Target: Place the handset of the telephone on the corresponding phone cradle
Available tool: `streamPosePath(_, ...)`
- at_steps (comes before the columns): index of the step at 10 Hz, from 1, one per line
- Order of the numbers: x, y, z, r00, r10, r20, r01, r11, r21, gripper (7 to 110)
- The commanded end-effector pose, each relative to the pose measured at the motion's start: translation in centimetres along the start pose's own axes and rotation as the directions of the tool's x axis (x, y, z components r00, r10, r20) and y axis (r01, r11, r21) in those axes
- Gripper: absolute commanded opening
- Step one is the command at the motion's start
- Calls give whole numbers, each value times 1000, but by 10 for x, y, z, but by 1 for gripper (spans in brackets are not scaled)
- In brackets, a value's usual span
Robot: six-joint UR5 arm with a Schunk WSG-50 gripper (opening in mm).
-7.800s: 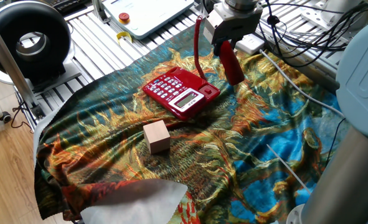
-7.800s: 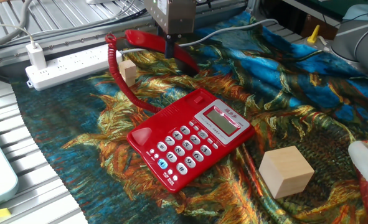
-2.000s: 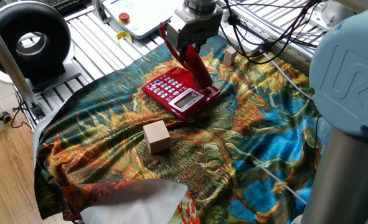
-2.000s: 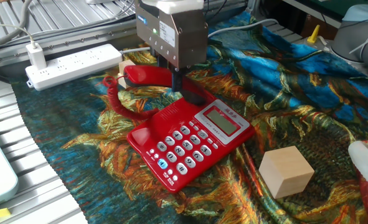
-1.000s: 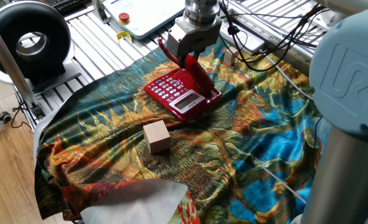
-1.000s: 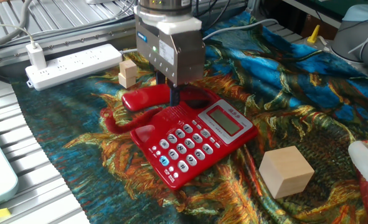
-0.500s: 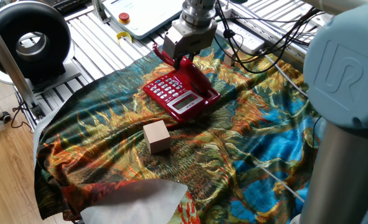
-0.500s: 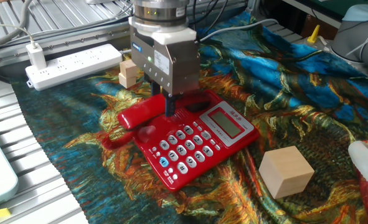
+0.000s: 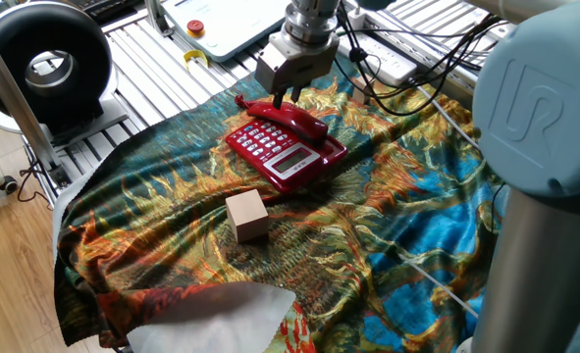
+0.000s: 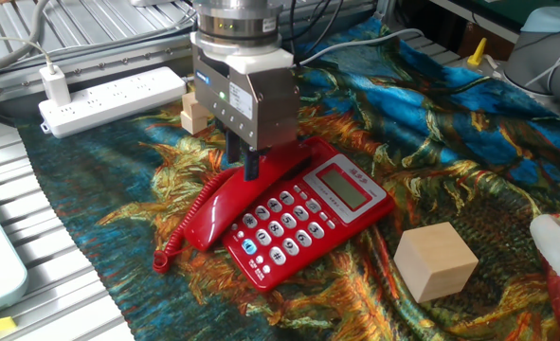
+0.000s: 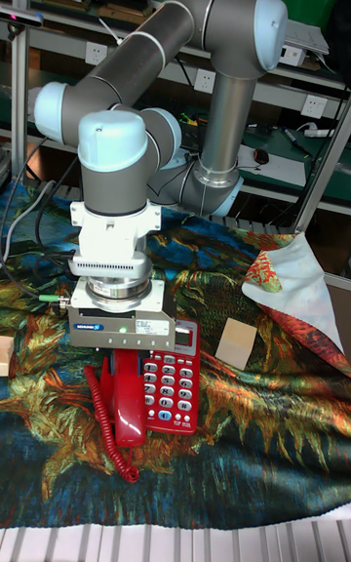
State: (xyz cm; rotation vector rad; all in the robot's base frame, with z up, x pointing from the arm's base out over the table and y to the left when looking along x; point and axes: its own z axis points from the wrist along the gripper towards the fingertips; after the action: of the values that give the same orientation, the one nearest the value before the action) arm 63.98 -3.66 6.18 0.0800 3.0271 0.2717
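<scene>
**Handset down on the cradle, gripper just above it**

A moment ago the handset [image 10: 230, 206] was hanging at a tilt from the arm, one end lifted off the phone. Now it lies flat along the cradle [image 10: 289, 163], the buttonless strip on the edge of the telephone [image 10: 303, 213] away from the keypad. In the tall fixed view it sits straight beside the buttons, with its coiled cord [image 11: 109, 425] trailing off onto the cloth.

The gripper [image 10: 244, 163] is right over the middle of the handset. Its fingers [image 10: 251, 163] look to stand slightly apart and raised, no longer clamped on the red plastic, though the block of the tool hides much of the contact, so I can't swear it has fully let go. To my eye the placing itself is done; what's left is a clean lift away.

Around it, a wooden cube [image 10: 435, 260] sits on the patterned cloth [image 10: 469, 180] near the display end of the phone, well clear of the handset. A smaller pair of wooden blocks [image 10: 193, 111] stands just behind the gripper, with a white power strip [image 10: 109, 98] beyond. Nothing blocks a straight rise; the only thing I'd watch is a finger catching the handset and dragging it off its seat.
</scene>
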Motion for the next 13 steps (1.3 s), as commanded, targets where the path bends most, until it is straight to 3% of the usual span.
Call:
streamPosePath(1, -7, -3, 0, 1000, 2, 23, -2, 1000, 3, 7)
streamPosePath(8, -13, -14, 0, 999, 5, 48, -7, 999, 49, 7)
streamPosePath(13, -14, -3, 4, 998, 36, 48, -39, 997, 65, 7)
